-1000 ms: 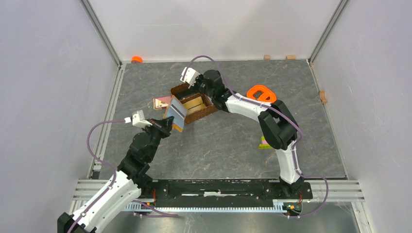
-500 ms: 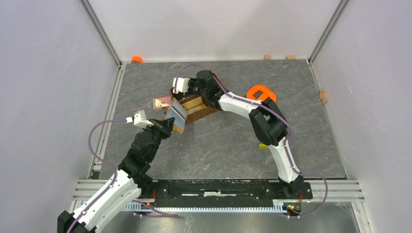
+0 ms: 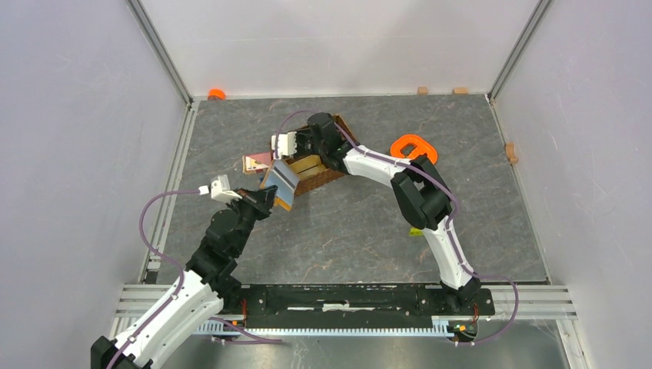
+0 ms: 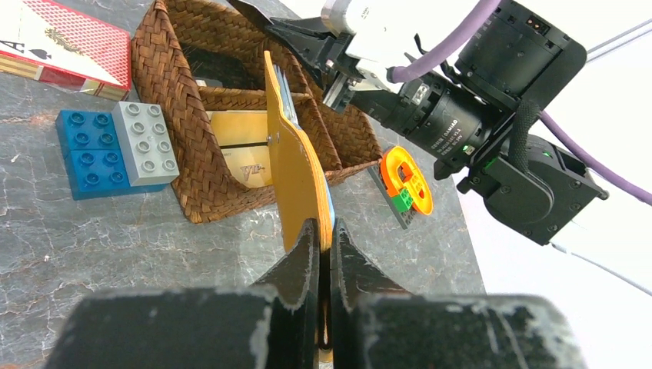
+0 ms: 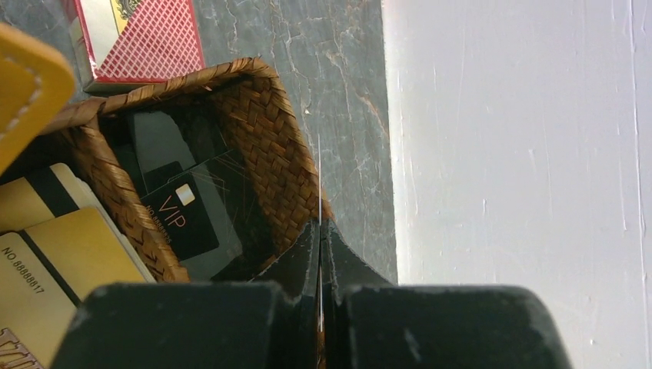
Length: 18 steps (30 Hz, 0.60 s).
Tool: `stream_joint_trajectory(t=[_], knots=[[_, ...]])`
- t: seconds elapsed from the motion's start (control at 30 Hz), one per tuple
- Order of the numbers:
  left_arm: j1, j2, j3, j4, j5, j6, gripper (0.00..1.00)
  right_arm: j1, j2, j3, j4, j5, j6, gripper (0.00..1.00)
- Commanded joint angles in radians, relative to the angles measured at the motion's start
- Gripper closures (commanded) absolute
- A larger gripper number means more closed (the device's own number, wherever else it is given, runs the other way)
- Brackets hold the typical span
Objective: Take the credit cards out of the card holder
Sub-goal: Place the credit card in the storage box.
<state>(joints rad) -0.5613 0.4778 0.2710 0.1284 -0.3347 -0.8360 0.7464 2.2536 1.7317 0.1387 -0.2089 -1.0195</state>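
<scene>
Mustard-orange card holder [image 4: 296, 173] — light-blue inside.

Right wrist: right gripper [image 5: 319, 229] blurred and cut by the bottom edge, tips pressed together. Thin pale line above the tips; cannot tell what it is. Holder [image 5: 23, 77]: one corner only, rest past the left edge. Card box [image 5: 142, 34] cut at top. Gold cards [image 5: 54, 254] cut at left and bottom. Small print on VIP card [image 5: 183, 219] unreadable.

Left wrist: left gripper [image 4: 324, 234] blurred, cut at bottom. Holder edge-on, inner face hidden, lower rim buried between the fingers; it hides part of the basket [image 4: 192, 154].

Top: left arm [image 3: 165, 315] cut at the bottom-left corner. Green-pink item [image 3: 416, 230] mostly under the right arm [image 3: 419, 196].
</scene>
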Motion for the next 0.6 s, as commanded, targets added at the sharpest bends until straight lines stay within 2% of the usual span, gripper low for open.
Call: stream_joint_trajectory(t=[0.0, 0.07, 0.13, 0.23, 0.27, 0.3, 0.33, 0.57], knots=[[0.004, -0.003, 0.005, 0.057, -0.002, -0.028, 0.98, 0.007, 0.035, 0.062, -0.005, -0.027, -0.036, 1.0], [0.004, -0.006, 0.005, 0.057, 0.001, -0.028, 0.98, 0.007, 0.029, 0.048, 0.014, -0.034, -0.029, 1.0], [0.005, -0.007, 0.004, 0.057, 0.004, -0.029, 0.98, 0.008, 0.019, 0.03, 0.034, -0.04, -0.025, 0.86], [0.004, -0.008, 0.004, 0.057, 0.002, -0.028, 0.98, 0.009, 0.003, 0.014, 0.033, -0.048, -0.03, 0.85], [0.005, -0.008, 0.004, 0.057, 0.001, -0.028, 0.98, 0.008, -0.003, 0.006, 0.035, -0.048, -0.032, 0.79], [0.004, -0.008, 0.004, 0.057, 0.001, -0.028, 0.98, 0.008, -0.012, -0.005, 0.043, -0.047, -0.033, 0.66], [0.004, -0.007, 0.005, 0.057, 0.001, -0.026, 0.98, 0.008, -0.024, -0.021, 0.055, -0.045, -0.032, 0.6], [0.004, 0.018, 0.005, 0.072, 0.005, -0.02, 0.98, 0.009, -0.161, -0.183, 0.204, -0.031, 0.083, 0.52]])
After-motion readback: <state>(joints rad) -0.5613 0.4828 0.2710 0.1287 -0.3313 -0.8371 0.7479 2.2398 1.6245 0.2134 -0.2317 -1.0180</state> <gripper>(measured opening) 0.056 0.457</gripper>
